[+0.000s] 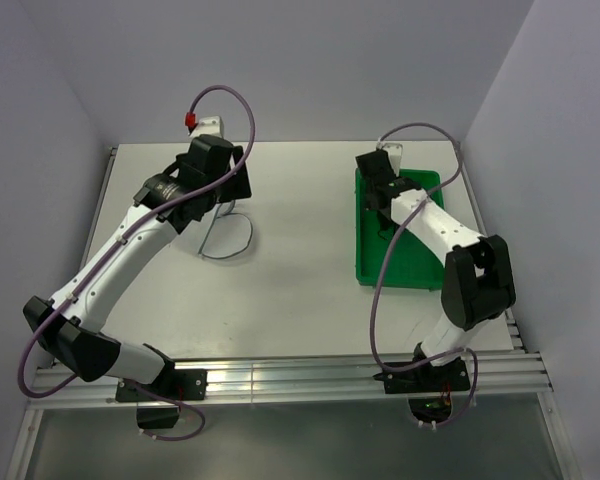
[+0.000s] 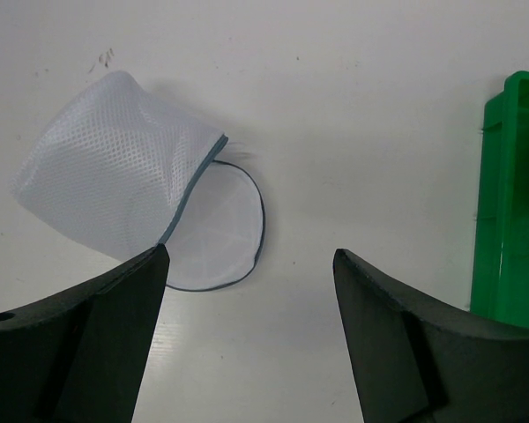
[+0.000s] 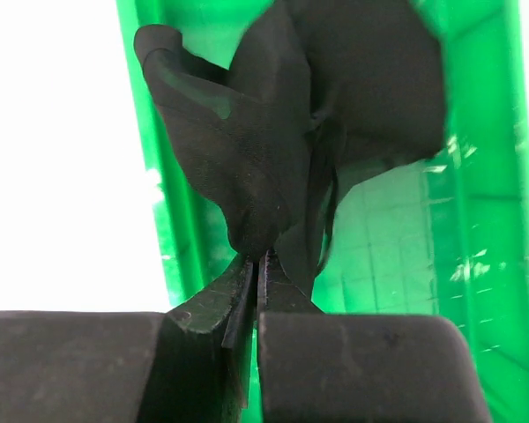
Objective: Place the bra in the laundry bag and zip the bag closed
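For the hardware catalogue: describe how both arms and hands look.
The left arm and right arm have white links and black joints. A purple cable loops along each, red-tipped on the left. The left hand and right hand have black wedge-shaped fingers.

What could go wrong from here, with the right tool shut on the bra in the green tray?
1. The right tool pinches only a small fold of the bra, so the fabric may slip out on lifting.
2. Loose fabric hangs close to the green tray wall and could snag there.
3. The laundry bag lies on its side, and the open left tool holds nothing, so the bra may push the bag instead of entering.
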You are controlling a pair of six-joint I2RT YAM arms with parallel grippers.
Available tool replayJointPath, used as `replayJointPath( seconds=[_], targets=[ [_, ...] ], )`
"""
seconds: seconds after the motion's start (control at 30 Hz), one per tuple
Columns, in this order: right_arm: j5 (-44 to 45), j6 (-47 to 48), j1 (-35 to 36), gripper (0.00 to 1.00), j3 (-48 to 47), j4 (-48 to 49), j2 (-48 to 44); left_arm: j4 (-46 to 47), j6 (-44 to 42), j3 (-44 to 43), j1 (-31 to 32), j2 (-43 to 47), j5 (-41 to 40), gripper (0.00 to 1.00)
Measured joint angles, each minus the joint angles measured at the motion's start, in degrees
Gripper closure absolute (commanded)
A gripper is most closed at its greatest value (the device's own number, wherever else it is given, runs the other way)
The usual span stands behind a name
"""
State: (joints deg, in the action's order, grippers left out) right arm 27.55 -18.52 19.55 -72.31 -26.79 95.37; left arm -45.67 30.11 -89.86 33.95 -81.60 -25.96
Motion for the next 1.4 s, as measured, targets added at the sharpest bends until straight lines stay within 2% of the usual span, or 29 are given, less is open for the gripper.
replayJointPath(
  seconds=[0.3,0.63,0.83,1.0,1.13,1.4],
  targets=[
    [0.22,0.74,-0.11,1.0,-12.22,-8.11,-7.19,-1.6,-0.72,-3.21,0.04,0.0,-0.98,0.18],
    [-1.9,3.26,1.36,1.0,-27.26,-16.61,-10.21,-3.08,-0.81,-4.92,0.04,0.0,-1.97,0.18],
    [-3.28,3.34,8.57,1.0,-36.41,-20.92,-10.54,-3.43,-0.96,-5.42,0.04,0.0,-2.73,0.17],
    [-4.42,1.57,18.01,1.0,-38.88,-22.23,-10.54,-4.59,-0.96,-5.9,0.04,0.0,-3.96,0.17],
    [-7.67,-1.99,23.61,1.0,-32.87,-19.63,-12.44,-5.29,-0.96,-6.27,-0.02,0.31,-4.5,0.17],
    [-18.01,-11.82,27.96,1.0,2.89,-9.79,-28.68,-5.35,-0.92,-4.85,-0.02,2.58,-4.13,0.18]
  ],
)
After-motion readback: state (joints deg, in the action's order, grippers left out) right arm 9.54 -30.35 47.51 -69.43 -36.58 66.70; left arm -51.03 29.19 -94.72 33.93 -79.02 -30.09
